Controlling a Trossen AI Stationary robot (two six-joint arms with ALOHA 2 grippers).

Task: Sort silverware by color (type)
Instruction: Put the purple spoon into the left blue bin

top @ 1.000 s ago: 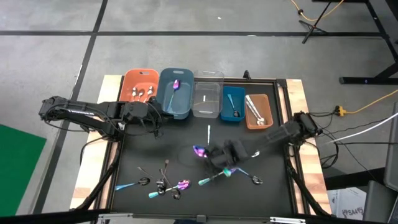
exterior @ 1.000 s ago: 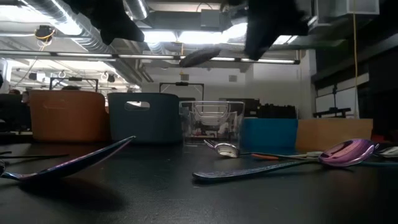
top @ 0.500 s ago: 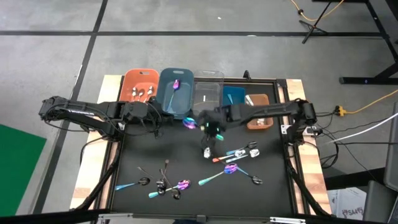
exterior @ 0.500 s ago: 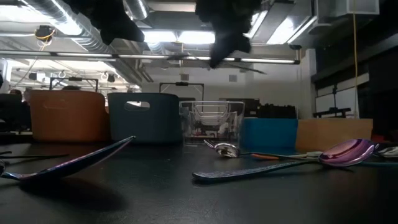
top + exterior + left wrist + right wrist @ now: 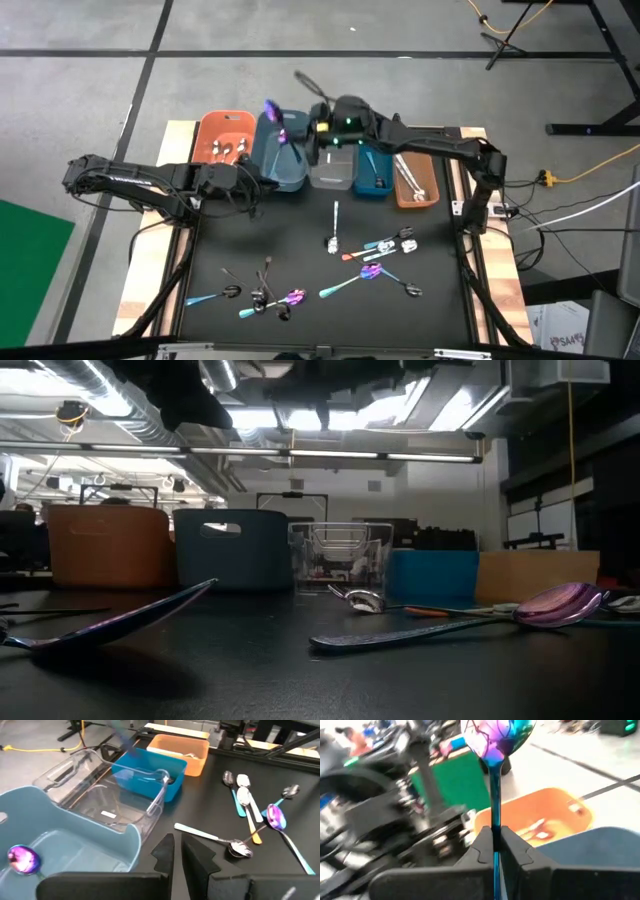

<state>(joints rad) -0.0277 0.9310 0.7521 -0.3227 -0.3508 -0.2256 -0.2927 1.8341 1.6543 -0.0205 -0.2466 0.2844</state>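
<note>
My right gripper [image 5: 303, 127] is up over the far row of bins, shut on an iridescent purple spoon whose bowl [image 5: 270, 107] hangs above the grey-blue bin [image 5: 285, 165]. A second purple spoon [image 5: 283, 134] lies inside that bin. My left gripper [image 5: 250, 186] waits just in front of the grey-blue bin; its fingers [image 5: 167, 851] are nearly together with nothing between them. More silverware lies flat on the black mat: a silver spoon [image 5: 334, 226], a mixed cluster [image 5: 385, 245], a purple spoon [image 5: 370, 271] and a heap at the near left [image 5: 262, 292]. My right gripper pinches the spoon's teal handle [image 5: 494, 822] between its two fingers [image 5: 481, 845]. The fingers reach nearly level from the table's right, and the handle runs crosswise to them. The purple bowl [image 5: 497, 737] sticks out to one side of the fingertips, lifted clear of everything.
Five bins stand in a row along the far edge: orange [image 5: 212, 130], grey-blue, clear [image 5: 333, 160], blue [image 5: 375, 160] and brown [image 5: 428, 170]. A raised black frame and wooden strips border the mat. In the low view two spoons [image 5: 110, 625] [image 5: 560, 603] lie near the front.
My right gripper has risen from the middle of the mat and swung toward the far edge and left, to above the grey-blue bin. It has tipped from pointing down to nearly level. The purple spoon has gone with it, clear of the table.
</note>
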